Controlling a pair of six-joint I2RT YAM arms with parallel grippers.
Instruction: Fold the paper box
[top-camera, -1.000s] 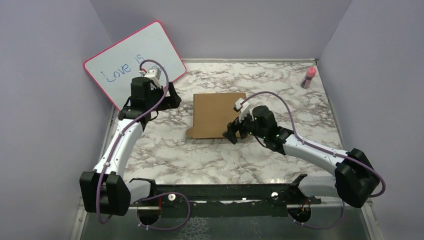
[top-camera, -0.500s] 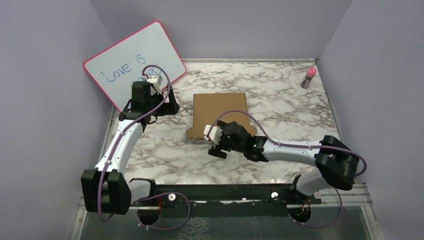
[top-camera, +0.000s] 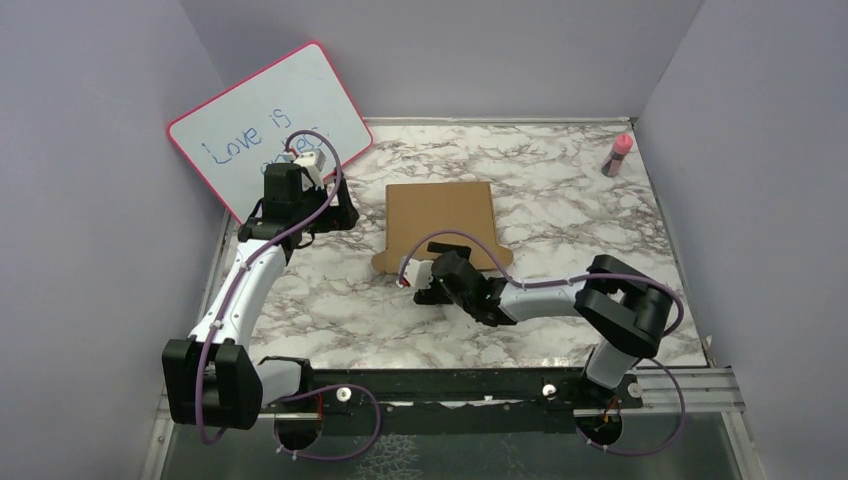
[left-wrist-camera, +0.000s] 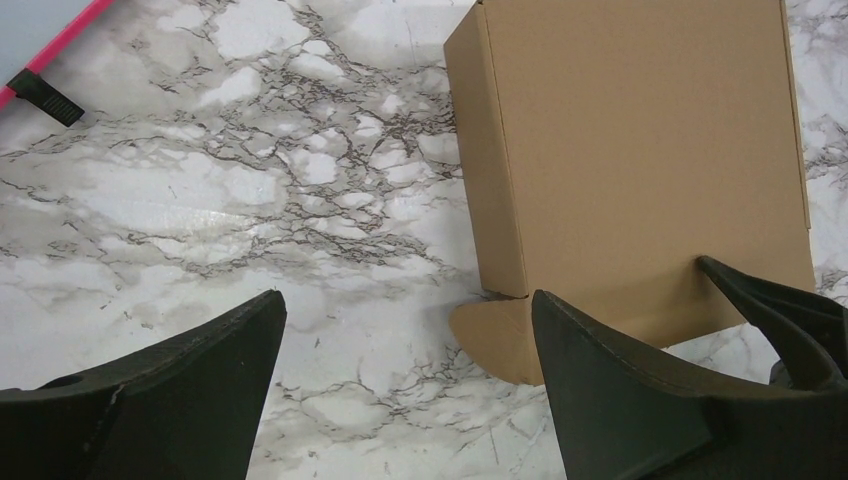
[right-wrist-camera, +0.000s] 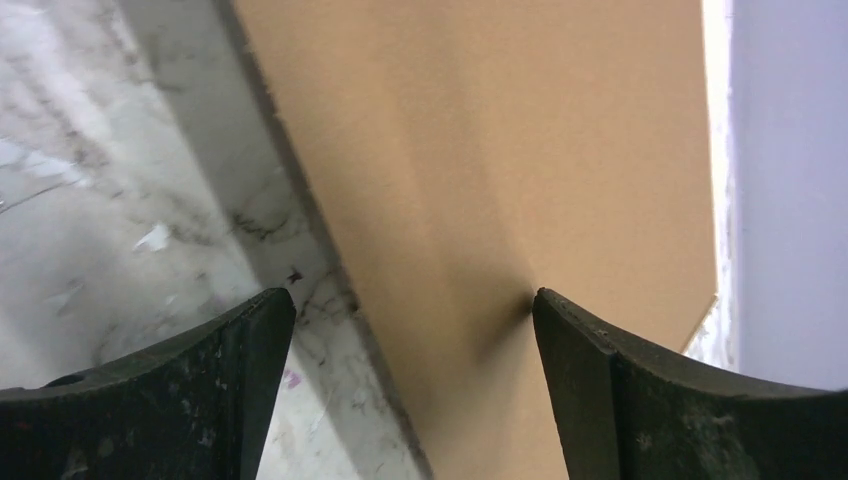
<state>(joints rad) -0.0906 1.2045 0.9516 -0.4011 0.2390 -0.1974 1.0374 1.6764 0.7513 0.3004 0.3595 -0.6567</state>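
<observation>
The paper box (top-camera: 440, 222) is a flat brown cardboard mailer lying in the middle of the marble table, with a rounded flap tab (left-wrist-camera: 495, 338) sticking out at its near left corner. My left gripper (top-camera: 338, 206) is open and empty, left of the box and apart from it; in the left wrist view it (left-wrist-camera: 405, 300) frames bare table and the tab. My right gripper (top-camera: 416, 284) is open at the box's near edge. In the right wrist view it (right-wrist-camera: 410, 295) straddles the cardboard's edge (right-wrist-camera: 500, 150), with one fingertip (right-wrist-camera: 560, 310) touching the cardboard.
A pink-framed whiteboard (top-camera: 265, 125) leans in the back left corner, just behind my left arm. A small pink bottle (top-camera: 620, 152) stands at the back right. Lilac walls close in three sides.
My right gripper has turned at the box's near edge and come lower to the table. The left arm has barely moved. The box has stayed put.
</observation>
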